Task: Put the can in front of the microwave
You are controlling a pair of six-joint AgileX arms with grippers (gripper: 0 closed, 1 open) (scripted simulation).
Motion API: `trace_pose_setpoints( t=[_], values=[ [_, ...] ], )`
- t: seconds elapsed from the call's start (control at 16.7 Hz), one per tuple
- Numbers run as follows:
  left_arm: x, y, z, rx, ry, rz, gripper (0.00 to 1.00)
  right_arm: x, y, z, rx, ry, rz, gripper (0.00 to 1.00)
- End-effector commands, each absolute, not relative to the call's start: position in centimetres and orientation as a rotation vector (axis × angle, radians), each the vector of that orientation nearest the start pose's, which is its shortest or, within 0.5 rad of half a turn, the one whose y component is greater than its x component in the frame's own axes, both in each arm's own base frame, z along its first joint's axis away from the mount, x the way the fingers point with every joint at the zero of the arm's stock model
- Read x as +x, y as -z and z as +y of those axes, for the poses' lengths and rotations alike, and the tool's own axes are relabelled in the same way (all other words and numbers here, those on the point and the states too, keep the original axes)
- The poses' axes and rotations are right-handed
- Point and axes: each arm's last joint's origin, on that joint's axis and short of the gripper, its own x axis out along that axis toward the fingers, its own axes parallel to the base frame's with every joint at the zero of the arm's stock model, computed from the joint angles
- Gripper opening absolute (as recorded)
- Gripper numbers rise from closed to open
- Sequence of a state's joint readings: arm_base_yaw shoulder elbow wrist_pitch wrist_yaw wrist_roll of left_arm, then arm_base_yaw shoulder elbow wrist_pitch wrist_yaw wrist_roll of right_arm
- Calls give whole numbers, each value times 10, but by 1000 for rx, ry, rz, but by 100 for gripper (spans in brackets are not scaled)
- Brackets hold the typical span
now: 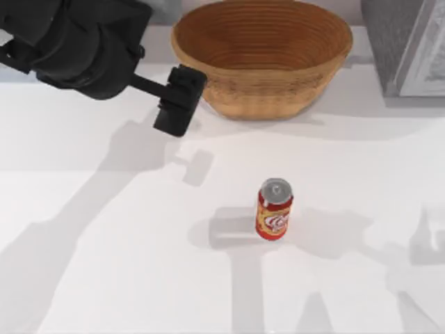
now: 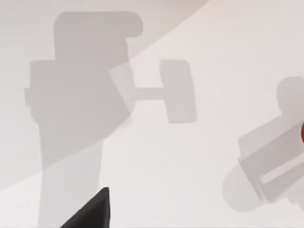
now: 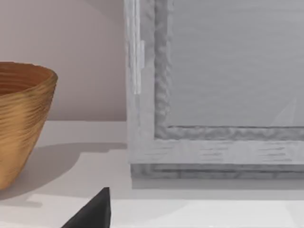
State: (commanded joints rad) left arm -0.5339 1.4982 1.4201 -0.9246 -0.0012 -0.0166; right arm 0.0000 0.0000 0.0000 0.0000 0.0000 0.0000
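The can (image 1: 274, 210) stands upright on the table (image 1: 104, 278), in front of the basket (image 1: 261, 56) and well apart from the microwave (image 1: 410, 45). The left gripper (image 1: 177, 104) hovers just left of the basket — whether its claw is wide or narrow, I cannot tell.

A wicker basket (image 1: 261, 56) stands upright at the rear centre of the white worktop (image 1: 97, 264). Its wall is woven in fine horizontal ribs, flaring from a narrower base to a wide oval rim. The interior shows concentric ridges. In the right wrist view the basket (image 3: 21, 118) casts a soft shadow onto the worktop (image 3: 95, 156) beside it.
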Motion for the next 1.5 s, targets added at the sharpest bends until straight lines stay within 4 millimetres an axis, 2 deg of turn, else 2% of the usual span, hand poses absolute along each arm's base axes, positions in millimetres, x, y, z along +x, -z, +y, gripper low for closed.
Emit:
trace_pose_setpoints(
  t=[0.18,0.3,0.48,0.66,0.84,1.26,1.5],
  values=[
    [296,-306,-211,347,536,1140,100,106,-160,-1,0,0,0,100],
    [308,-290,-246,415,569,1231,100,106,-160,-1,0,0,0,100],
    [315,-262,-291,507,604,1344,100,106,-160,-1,0,0,0,100],
    [315,-235,-323,582,623,1428,100,106,-160,-1,0,0,0,100],
    [313,-221,-338,625,629,1471,100,106,-160,-1,0,0,0,100],
    [313,-215,-338,629,629,1475,100,106,-160,-1,0,0,0,100],
    [314,-180,-339,629,629,1474,100,106,-160,-1,0,0,0,100]
  ],
)
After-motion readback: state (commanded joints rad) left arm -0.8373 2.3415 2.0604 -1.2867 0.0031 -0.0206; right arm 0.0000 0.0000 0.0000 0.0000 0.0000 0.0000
